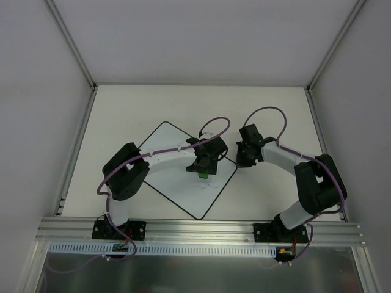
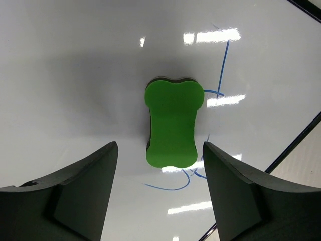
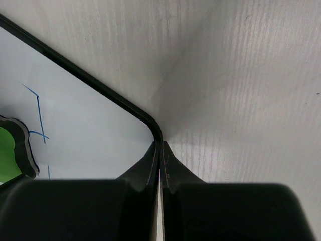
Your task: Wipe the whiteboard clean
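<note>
- Eraser (image 2: 172, 124), green and bone-shaped, lies flat on the whiteboard (image 1: 183, 195) near its right corner, partly covering thin blue marks (image 2: 222, 63).
- Left arm reaches across the board in the top view and hides part of its middle.
- Whiteboard lies turned like a diamond on a pale table (image 1: 269, 110), between the two arms. White walls (image 1: 195, 36) close three sides, and a metal rail (image 1: 201, 229) runs along the near edge.
- Left gripper (image 2: 159, 148) hangs above the eraser, fingers spread to either side, not touching it.
- Right gripper (image 3: 159, 145) is pressed together and empty, tips at the board's rounded right corner. Whether they touch it cannot be told.
</note>
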### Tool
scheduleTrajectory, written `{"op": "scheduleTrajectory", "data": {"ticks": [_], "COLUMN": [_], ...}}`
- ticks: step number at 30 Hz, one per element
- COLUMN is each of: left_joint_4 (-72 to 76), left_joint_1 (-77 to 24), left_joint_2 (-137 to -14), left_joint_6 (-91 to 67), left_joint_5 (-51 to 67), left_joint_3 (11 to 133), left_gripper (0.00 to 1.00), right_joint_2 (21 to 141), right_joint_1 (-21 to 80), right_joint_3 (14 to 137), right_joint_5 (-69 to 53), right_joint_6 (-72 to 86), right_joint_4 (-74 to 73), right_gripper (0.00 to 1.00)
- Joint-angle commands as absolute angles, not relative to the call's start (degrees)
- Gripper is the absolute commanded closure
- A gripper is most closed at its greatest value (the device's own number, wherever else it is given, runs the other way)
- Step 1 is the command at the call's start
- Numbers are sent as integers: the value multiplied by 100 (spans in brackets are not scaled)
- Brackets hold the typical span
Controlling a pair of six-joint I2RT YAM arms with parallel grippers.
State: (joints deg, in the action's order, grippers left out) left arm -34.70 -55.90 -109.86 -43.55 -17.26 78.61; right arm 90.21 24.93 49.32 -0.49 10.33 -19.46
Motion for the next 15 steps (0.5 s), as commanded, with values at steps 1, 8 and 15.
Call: {"op": "scheduleTrajectory", "data": {"ticks": [1, 8, 15], "left_joint_4": [-2840, -1891, -1451], "left_joint_1": [-5599, -5599, -5599], "left_joint_2": [-10556, -10371, -10468], "left_joint_6": [-4518, -4140, -3991], "left_joint_5": [-2100, -2075, -2074], "left_joint_3": [7455, 6847, 6706], "left_gripper": [31, 38, 40], "right_joint_2": [8974, 9009, 8965], "right_joint_1": [2452, 2452, 2452], "right_joint_3": [4746, 4755, 4746], "right_joint_5": [62, -176, -185], "right_joint_6": [1011, 1002, 976], "right_joint_4": [-2083, -2057, -2065], "right_gripper": [100, 100, 100]}}
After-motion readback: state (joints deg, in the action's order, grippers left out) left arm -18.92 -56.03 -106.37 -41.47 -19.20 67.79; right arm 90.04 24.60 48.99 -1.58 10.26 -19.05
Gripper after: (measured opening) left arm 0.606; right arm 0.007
